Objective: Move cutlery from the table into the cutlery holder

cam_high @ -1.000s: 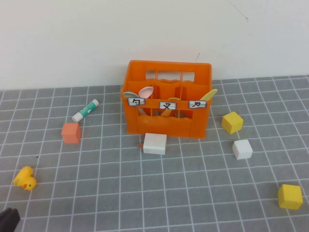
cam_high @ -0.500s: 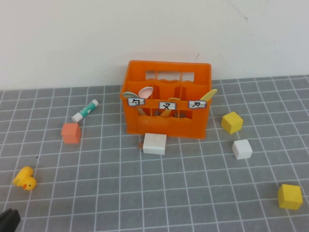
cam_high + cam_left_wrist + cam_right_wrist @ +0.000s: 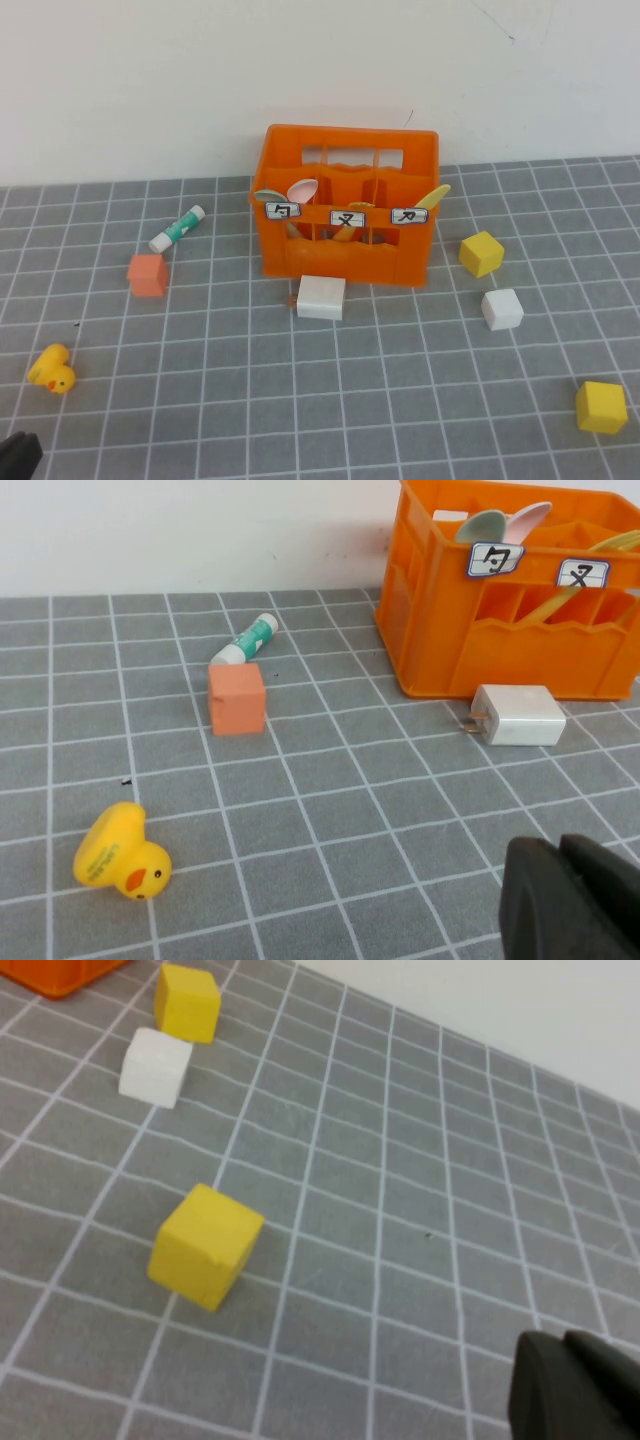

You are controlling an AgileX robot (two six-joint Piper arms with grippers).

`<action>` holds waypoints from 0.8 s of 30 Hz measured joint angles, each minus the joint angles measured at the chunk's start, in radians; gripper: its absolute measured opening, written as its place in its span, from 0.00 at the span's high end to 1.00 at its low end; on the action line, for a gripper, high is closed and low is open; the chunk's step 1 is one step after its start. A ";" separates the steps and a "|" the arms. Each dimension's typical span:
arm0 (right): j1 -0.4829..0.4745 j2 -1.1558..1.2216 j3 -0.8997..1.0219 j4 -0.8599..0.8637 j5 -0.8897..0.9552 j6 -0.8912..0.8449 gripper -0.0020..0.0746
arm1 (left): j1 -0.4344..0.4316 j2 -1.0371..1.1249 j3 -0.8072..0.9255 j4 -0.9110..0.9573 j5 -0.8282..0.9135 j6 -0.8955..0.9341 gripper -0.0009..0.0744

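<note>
Cutlery (image 3: 352, 214) sits in holder (image 3: 345, 262); left gripper (image 3: 572, 898) and right gripper (image 3: 578, 1388) parked low, grip state unclear.

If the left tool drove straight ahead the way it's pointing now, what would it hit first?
Probably the white rectangular charger block, lying just in front of the orange plastic cutlery holder. The left tool sits low at the near left of the grey gridded table; depth is uncertain. The right tool is parked.

The cutlery holder (image 3: 347, 205) stands at the counter's (image 3: 300, 400) back, cutlery (image 3: 300, 189) inside. A charger (image 3: 321, 297) lies before it. Tube (image 3: 177, 229), cube (image 3: 147, 275) and duck (image 3: 51, 370) lie left; three blocks (image 3: 501, 309) right. The left gripper (image 3: 15, 457) sits near-left; the right gripper (image 3: 575, 1385) near-right.
</note>
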 joint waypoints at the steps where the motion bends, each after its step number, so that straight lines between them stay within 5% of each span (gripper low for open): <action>1: 0.000 0.000 0.004 0.002 -0.001 0.000 0.98 | 0.000 0.000 0.000 0.000 0.000 0.000 0.99; 15: -0.007 0.000 0.067 -0.092 -0.125 0.285 0.98 | 0.000 0.000 0.000 0.000 0.000 -0.002 0.99; 24: -0.007 0.000 0.067 -0.104 -0.124 0.311 0.98 | 0.000 0.000 0.000 0.000 0.000 -0.004 0.99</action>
